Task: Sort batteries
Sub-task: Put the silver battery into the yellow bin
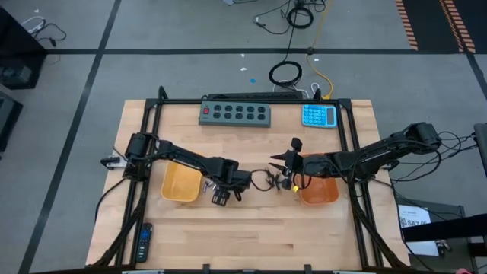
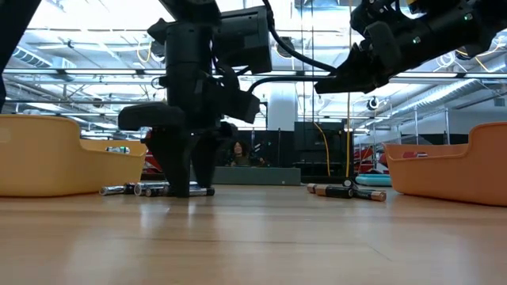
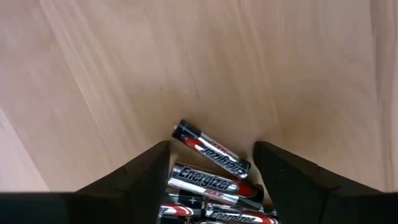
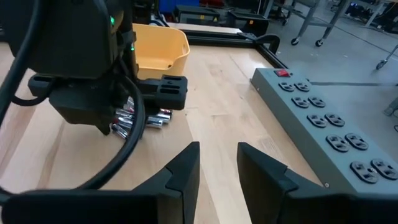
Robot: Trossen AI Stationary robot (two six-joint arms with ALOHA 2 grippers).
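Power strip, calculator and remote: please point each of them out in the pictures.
Power strip (image 1: 235,113), high view, on the middle of its grey body.
Calculator (image 1: 319,116), high view, on the middle of its blue face.
Remote (image 1: 144,241), high view, on the middle of its black body.

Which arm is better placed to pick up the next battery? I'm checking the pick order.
The left. Its pincer is down at the table with open fingers straddling the batteries beside the yellow tray. The right pincer hangs raised above the table, fingers apart, with nothing between them.
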